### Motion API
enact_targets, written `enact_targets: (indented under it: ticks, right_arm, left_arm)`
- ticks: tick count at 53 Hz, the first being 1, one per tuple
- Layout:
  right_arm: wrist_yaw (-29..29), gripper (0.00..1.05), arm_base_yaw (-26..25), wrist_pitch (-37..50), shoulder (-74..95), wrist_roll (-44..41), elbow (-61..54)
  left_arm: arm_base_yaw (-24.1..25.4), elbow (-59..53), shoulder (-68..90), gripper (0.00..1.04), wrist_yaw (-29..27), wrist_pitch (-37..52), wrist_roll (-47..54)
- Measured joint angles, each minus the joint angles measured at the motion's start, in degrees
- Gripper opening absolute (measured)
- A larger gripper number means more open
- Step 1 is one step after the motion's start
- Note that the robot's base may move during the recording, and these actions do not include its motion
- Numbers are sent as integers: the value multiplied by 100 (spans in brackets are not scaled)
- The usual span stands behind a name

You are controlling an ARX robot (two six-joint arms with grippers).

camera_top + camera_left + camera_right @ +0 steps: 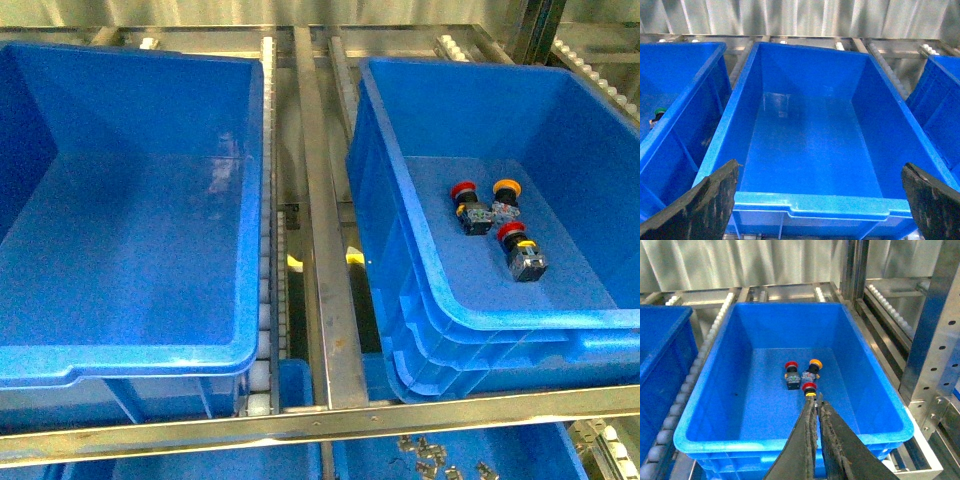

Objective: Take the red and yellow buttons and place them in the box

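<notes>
Right claw (816, 401) — fingers pressed together, no gap between them, nothing gripped; it hangs above the near part of the box (790, 442), tips pointing down and forward into it. Just beyond the tips lies a red button (809, 387), its body partly covered by them; whether tip and body touch cannot be told. A little farther from the claw are two more buttons side by side, bodies touching or nearly so: a second red button (791, 374) and a yellow button (813, 368); all three lie on their sides on the box floor. In the front view the same three show near the middle of the floor, the lone red one (520, 249) nearest the camera, the red (468, 205) and yellow (504, 200) pair behind it; the box (500, 320) shows a doubled, stacked rim along its near wall.

Left claw (820, 200) — spread wide, only the two dark fingertips (710, 200) visible at either side; nothing between them. Directly ahead of and below the gap sits the single-rimmed blue bin (810, 205), no contents visible; its near rim lies closest to the fingers, its floor and far wall beyond. To one side of this claw another blue bin (675, 115) holds a green-capped item (660, 112), partly hidden. Neither arm appears in the front view.
</notes>
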Motion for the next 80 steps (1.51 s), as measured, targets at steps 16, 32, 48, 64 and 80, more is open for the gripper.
enact_targets:
  ticks: [16,32,48,64,80]
  right_arm:
    - [0,3,0,-1016,-994,0,2]
    - [0,19,0,-1016,-999,-2,2]
    - [-2,81,0,-1016,-999,-2,2]
    - [-2,98,0,-1019,-999,-2,2]
    - [-2,98,0,-1016,-999,-2,2]
  left_arm:
    - [0,0,0,97,0,0,0]
    - [0,0,0,97,0,0,0]
    - [0,0,0,97,0,0,0]
    - [0,0,0,97,0,0,0]
    - [0,0,0,97,0,0,0]
